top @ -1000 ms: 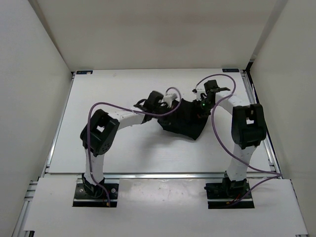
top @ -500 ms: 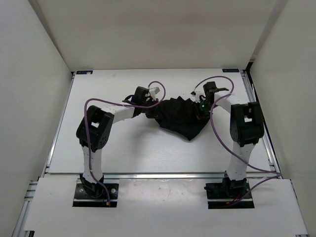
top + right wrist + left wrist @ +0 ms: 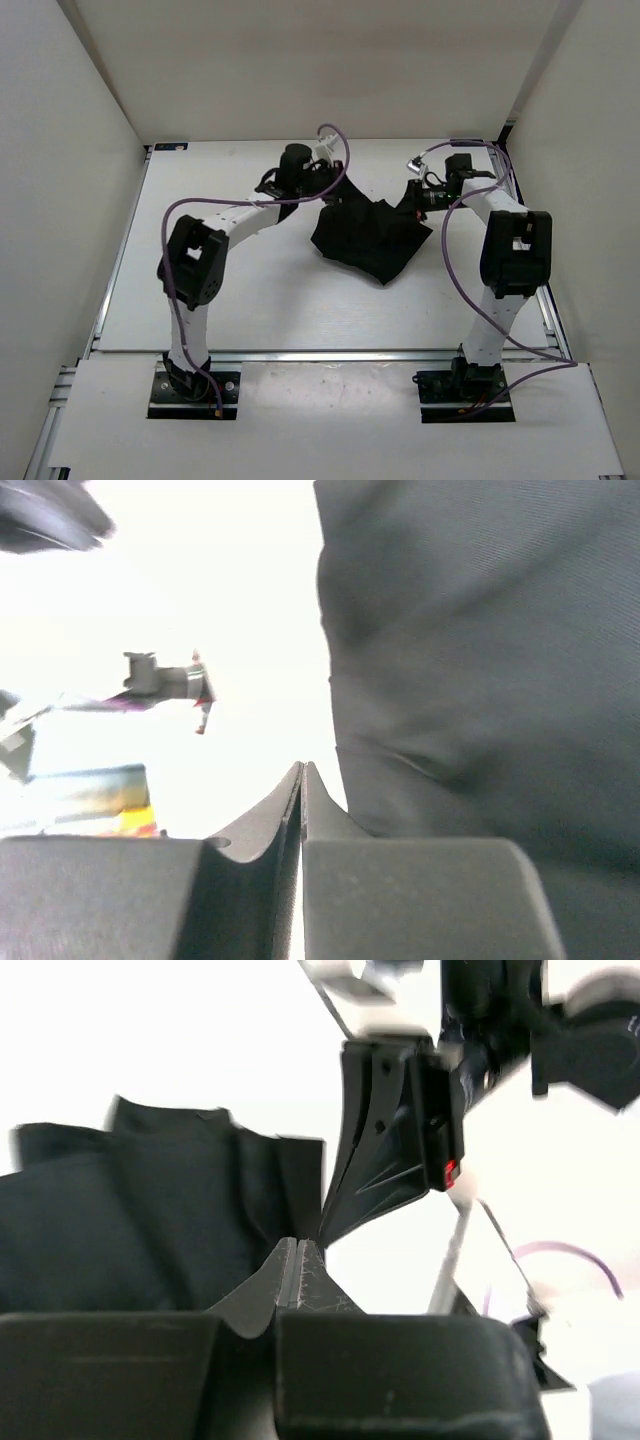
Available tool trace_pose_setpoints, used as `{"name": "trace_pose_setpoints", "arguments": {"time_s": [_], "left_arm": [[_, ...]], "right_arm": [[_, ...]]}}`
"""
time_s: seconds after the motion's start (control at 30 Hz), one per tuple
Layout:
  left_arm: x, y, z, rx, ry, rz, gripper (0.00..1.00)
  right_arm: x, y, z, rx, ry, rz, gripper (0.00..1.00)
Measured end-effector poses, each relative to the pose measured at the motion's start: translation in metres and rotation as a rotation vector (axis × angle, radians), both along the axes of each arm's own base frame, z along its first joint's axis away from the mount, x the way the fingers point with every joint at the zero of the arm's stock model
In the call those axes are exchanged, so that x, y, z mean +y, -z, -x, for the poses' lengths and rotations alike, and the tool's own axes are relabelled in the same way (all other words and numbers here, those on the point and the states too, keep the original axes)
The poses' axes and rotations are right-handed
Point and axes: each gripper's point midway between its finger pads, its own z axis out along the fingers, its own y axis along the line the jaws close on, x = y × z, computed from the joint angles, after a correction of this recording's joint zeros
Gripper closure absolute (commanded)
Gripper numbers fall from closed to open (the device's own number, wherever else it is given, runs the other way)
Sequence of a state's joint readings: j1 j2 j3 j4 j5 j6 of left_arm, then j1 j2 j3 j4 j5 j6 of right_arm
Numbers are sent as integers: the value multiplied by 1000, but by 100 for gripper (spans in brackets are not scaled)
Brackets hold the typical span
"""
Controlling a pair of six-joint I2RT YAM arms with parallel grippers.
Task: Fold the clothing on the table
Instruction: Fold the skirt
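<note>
The black clothing (image 3: 368,240) hangs bunched between my two grippers, its lower part resting on the white table (image 3: 220,290) right of centre. My left gripper (image 3: 328,188) is shut on the clothing's upper left corner. In the left wrist view the fingertips (image 3: 298,1243) are pressed together with pleated black fabric (image 3: 150,1220) running off to the left. My right gripper (image 3: 418,192) is shut on the upper right corner. The right wrist view shows the closed tips (image 3: 303,767) with smooth black cloth (image 3: 480,660) right beside them.
An aluminium rail (image 3: 330,352) runs along the table's near edge, and another along the right side (image 3: 548,310). White walls (image 3: 60,200) enclose the table. Purple cables (image 3: 335,140) loop above both arms. A blue corner mark (image 3: 170,147) sits at the far left.
Both grippers have moved toward the far side of the table with the clothing's corners, and the right one also shifted right. The fabric between them has stayed about where it was.
</note>
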State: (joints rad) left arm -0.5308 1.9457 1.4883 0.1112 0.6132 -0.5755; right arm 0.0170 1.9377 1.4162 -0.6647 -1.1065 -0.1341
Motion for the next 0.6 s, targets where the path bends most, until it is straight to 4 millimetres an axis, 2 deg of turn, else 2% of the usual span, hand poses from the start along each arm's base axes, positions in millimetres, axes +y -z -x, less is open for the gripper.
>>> {"name": "trace_pose_setpoints", "arguments": {"time_s": [0.07, 0.17, 0.27, 0.37, 0.47, 0.6], "left_arm": [[-14, 22, 8, 57, 59, 16, 100], [-22, 83, 15, 191, 96, -15, 100], [-16, 143, 16, 314, 91, -63, 100], [-6, 186, 18, 432, 79, -88, 100], [-5, 182, 10, 451, 91, -65, 100], [-7, 169, -7, 420, 58, -64, 100]], "right_arm": [[14, -10, 4, 11, -49, -74, 100], [29, -7, 2, 69, -89, -160, 100], [30, 19, -2, 209, -63, -203, 100], [25, 55, 0, 385, -12, -226, 100], [21, 74, 3, 516, 30, -229, 100], [24, 74, -1, 530, 37, -209, 100]]}}
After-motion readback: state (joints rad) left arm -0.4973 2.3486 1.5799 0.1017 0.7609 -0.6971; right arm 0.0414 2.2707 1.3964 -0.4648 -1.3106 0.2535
